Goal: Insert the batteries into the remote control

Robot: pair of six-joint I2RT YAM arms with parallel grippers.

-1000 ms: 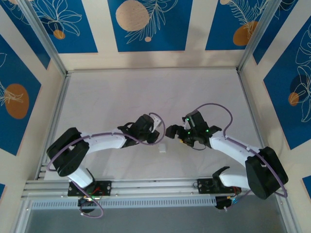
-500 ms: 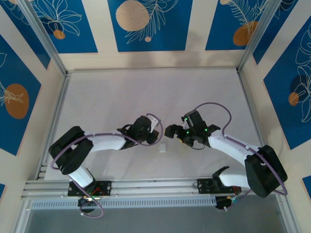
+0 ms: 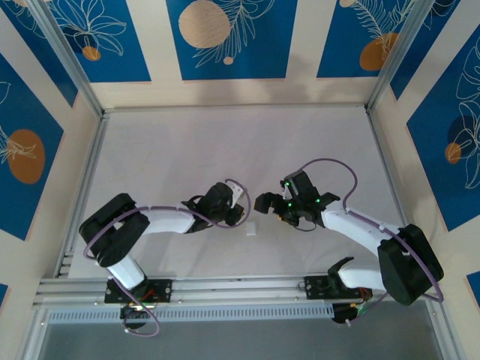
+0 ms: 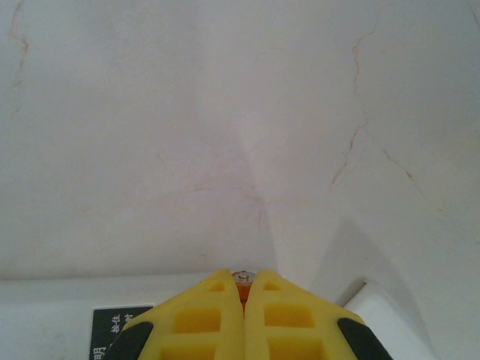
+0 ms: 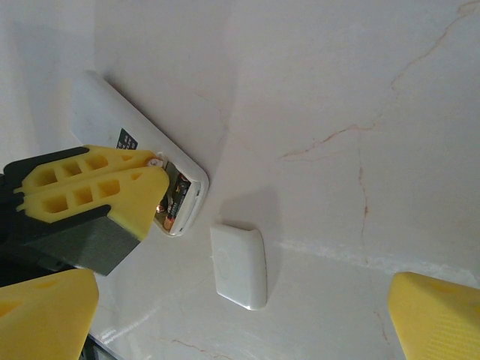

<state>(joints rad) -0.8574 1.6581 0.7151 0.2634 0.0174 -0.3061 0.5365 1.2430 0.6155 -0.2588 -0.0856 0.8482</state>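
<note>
one battery (image 5: pixel 178 196) sits in the open bay of the remote control (image 5: pixel 124 124), which lies flat on the table (image 5: pixel 337 90). my left gripper (image 4: pixel 244 289) is shut empty against the second battery (image 5: pixel 157 160), its tip at the bay's edge, not yet seated. my right gripper (image 3: pixel 264 202) hangs spread wide and empty. the cover (image 5: pixel 238 264) lies loose just beside the remote; i judge the job roughly half done.

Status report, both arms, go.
Left gripper shut empty against battery, at remote control bay. Right gripper open. Second battery in bay. Loose cover beside remote, not blocking.
</note>
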